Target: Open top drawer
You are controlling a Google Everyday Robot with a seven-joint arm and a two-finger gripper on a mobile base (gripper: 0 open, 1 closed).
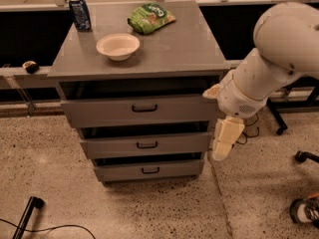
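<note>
The top drawer [144,111] is the tall grey front just under the cabinet top, with a small black loop handle [144,108] at its centre and a dark gap above it. Two shorter grey drawers [147,144] sit below it, each with a like handle. My cream-coloured gripper [221,153] hangs pointing down from the big white arm [269,68]. It is just off the cabinet's right side, level with the middle drawer, and touches nothing.
On the grey cabinet top [184,44] stand a blue can [79,13], a white bowl [118,45] and a green snack bag [149,17]. Black chair castors [301,156] are at the right, and a black cable [30,210] lies on the speckled floor at lower left.
</note>
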